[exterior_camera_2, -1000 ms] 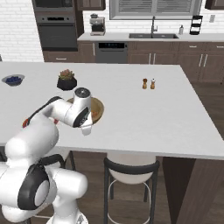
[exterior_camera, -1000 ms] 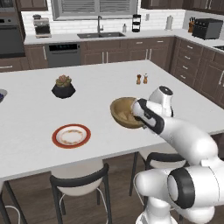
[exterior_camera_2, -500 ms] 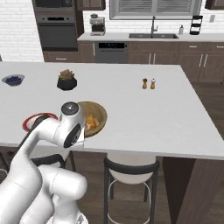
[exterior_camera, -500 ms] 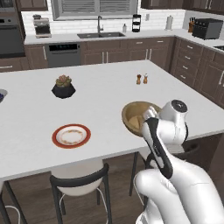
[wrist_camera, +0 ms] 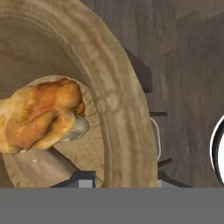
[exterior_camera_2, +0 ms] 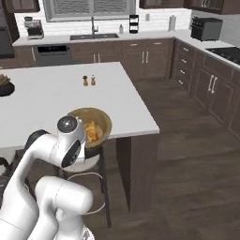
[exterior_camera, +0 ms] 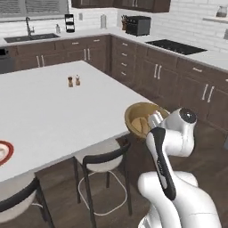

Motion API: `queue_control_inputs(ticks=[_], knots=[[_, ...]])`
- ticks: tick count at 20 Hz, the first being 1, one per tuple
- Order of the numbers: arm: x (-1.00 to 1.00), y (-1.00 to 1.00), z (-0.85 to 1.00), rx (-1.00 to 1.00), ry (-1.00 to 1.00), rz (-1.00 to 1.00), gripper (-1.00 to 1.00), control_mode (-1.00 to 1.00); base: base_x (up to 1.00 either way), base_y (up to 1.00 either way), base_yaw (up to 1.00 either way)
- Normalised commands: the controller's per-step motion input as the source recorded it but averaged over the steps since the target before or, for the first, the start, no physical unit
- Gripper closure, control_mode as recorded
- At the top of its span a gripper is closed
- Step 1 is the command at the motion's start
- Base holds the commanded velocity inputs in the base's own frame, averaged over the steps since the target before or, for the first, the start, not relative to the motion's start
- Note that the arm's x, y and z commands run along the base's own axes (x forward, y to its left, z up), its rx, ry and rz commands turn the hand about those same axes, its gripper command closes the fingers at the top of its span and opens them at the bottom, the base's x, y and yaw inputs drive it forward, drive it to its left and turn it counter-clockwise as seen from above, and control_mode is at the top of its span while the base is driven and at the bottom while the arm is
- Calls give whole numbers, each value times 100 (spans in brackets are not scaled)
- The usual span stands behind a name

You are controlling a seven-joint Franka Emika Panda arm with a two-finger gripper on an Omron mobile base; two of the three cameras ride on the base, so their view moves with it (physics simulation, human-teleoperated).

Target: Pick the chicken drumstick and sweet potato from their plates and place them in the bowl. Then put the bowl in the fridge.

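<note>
- Left base view is showing the red-rimmed plate lying at nine o'clock on the island counter, cut off by the frame edge; I cannot tell whether anything is lying on it.
- Two small shakers are standing side by side toward eleven o'clock on the counter, well apart from the arm.
- A dark stool is sitting under the counter's near edge, at six o'clock from the shakers, just beside the arm's path.
- The bowl is hanging in the air off the counter's right corner, at about three o'clock from the island, with the white arm's wrist right behind it.
- In the hand view the gripper is sitting at six o'clock with one dark tip inside the bowl wall and one outside, so I judge it is pinching the rim.
- I judge the rim hold is what is keeping the bowl upright for carrying, so the food is staying inside.
- The chicken drumstick is resting on the bowl's floor at nine o'clock in the hand view; in the right base view orange-gold food is showing inside the bowl.
- I cannot make out the sweet potato as a separate lump.
- In the right base view, wood floor is lying open toward three o'clock, between the island and the cabinet run, leaving room to move.
</note>
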Motion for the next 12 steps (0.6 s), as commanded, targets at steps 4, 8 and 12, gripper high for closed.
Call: queue_control_inputs(ticks=[4, 8, 12], knots=[[0, 0, 0, 0, 0, 0, 100, 100, 39, -100, -60], [0, 0, 0, 0, 0, 0, 100, 100, 53, -100, -54], [0, 0, 0, 0, 0, 0, 100, 100, 76, -100, -47]])
